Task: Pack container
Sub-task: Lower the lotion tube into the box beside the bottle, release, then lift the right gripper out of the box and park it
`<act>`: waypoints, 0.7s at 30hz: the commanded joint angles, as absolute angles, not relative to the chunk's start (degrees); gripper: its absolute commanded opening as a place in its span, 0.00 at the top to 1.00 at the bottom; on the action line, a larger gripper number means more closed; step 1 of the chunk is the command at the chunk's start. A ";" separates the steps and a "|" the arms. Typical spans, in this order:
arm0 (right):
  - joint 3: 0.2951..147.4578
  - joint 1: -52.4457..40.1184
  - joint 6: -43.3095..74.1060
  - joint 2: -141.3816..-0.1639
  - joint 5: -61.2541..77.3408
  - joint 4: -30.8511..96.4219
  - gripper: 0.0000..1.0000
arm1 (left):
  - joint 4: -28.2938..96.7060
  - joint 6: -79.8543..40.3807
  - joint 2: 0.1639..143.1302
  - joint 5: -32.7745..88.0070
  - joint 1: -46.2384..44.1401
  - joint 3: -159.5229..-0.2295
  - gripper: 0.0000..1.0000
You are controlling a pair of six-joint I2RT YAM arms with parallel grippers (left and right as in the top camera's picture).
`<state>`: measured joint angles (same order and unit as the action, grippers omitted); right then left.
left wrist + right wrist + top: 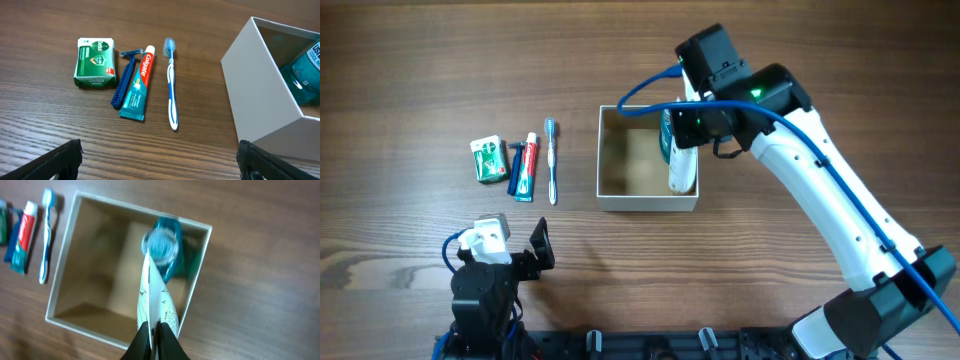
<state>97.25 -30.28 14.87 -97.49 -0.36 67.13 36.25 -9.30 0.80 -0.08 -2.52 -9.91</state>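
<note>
One container [647,203], square with thin white walls and a tan inside, sits mid-tabletop [420,80], one teal bottle [165,247] inside. The right tool [155,332] is clenched on one white tube [152,295] over it. The left tool [159,150] is spread wide. Left of the container lie one toothbrush [171,85], one toothpaste [138,87], one razor [125,77] and one green packet [95,62].

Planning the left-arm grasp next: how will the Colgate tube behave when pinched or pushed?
The Colgate tube looks like a soft laminate, so it probably dents under the left fingers; grip lightly. It lies flat with a crimped tail, so it's unlikely to roll. The razor lies against its side, so a sideways push would likely drag that along.
</note>
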 commanded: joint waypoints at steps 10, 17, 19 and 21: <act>89.67 -30.96 13.28 -97.41 7.14 69.10 0.94 | 36.42 -8.56 0.27 0.60 -2.74 -8.91 0.00; 89.56 -36.69 11.09 -95.46 2.37 68.05 0.48 | 36.42 -8.56 0.27 0.60 -2.74 -8.91 0.00; 89.56 -38.02 13.02 -94.00 -1.04 67.53 0.47 | 36.42 -8.56 0.27 0.60 -2.74 -8.91 0.00; 89.56 -38.61 13.74 -92.14 -2.39 66.94 0.42 | 36.42 -8.56 0.27 0.60 -2.74 -8.91 0.00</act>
<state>89.58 -37.63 12.19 -96.36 2.26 67.70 36.25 -9.28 0.80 -0.08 -2.52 -9.91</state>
